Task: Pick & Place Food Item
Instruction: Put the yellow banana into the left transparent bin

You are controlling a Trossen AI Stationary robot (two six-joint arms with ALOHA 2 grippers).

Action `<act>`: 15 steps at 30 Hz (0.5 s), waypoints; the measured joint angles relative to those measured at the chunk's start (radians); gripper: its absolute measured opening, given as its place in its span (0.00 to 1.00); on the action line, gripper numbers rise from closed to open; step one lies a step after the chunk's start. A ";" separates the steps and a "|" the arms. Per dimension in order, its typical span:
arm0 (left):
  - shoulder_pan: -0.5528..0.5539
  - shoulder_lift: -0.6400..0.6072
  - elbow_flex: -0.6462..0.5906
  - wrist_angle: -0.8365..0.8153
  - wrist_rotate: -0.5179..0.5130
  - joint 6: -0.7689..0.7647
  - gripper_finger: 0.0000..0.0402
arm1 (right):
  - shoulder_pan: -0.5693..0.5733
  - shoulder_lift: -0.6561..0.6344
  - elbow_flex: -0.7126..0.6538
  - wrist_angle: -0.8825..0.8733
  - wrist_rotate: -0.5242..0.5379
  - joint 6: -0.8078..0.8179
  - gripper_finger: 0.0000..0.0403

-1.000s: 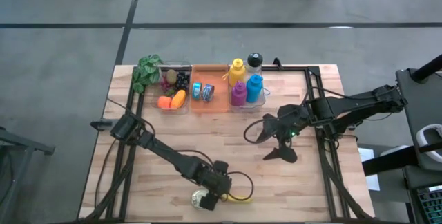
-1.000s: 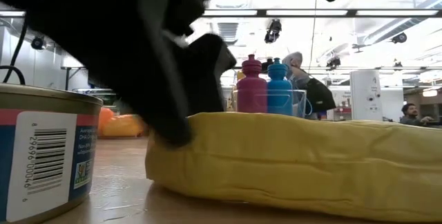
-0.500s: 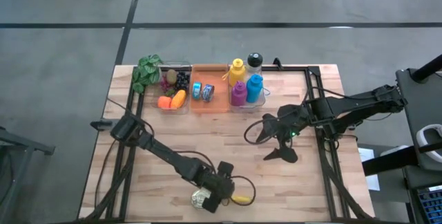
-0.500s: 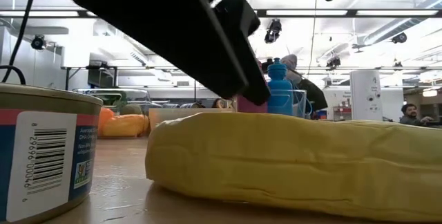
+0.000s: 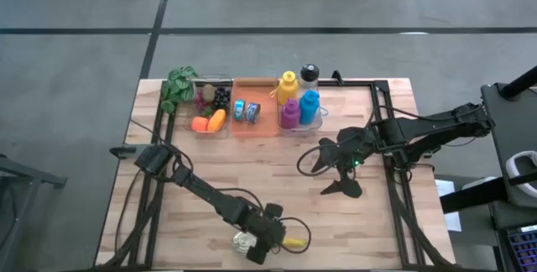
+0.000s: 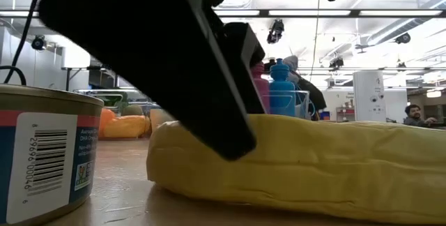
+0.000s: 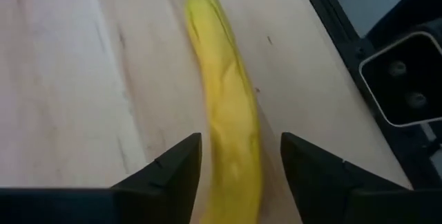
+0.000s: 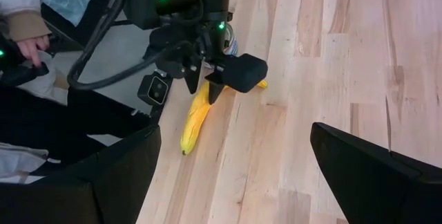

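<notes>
Squeezing in on the banana (image 7: pixel 231 124) is what my left pincer (image 7: pixel 238 172) is doing now. A moment ago my fingers stood wider over it. Now they stand one on each side of the banana, and the gap has shrunk. It looks partly closed, but I do not think the fingers (image 7: pixel 169 175) are pressing the peel yet, because a bit of wood shows between the finger and the fruit.

The banana lies flat on the table (image 5: pixel 252 180), close to the front edge, right beside a small can (image 6: pixel 42 153). From above you can see it poking out from under my left pincer (image 5: pixel 270 237).

I think this means the grab is almost done. Next I would need to close a little more, then lift. The banana is soft, so a hard squeeze could squash it.

My right pincer (image 5: pixel 331 164) waits over the right side of the table, with its fingers spread wide and nothing in them. The bins (image 5: pixel 243 112) with other food and bottles (image 5: pixel 299 100) sit at the far side.
</notes>
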 joint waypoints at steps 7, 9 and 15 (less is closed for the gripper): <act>0.001 0.005 -0.001 0.000 0.012 -0.012 0.43 | 0.000 0.000 0.000 0.000 0.000 0.000 0.92; 0.001 0.005 -0.001 -0.001 0.019 -0.012 0.40 | 0.000 0.000 0.000 0.000 0.000 0.000 0.92; 0.000 0.005 0.000 -0.029 0.019 -0.011 0.27 | 0.000 0.000 0.000 0.000 0.000 0.000 0.92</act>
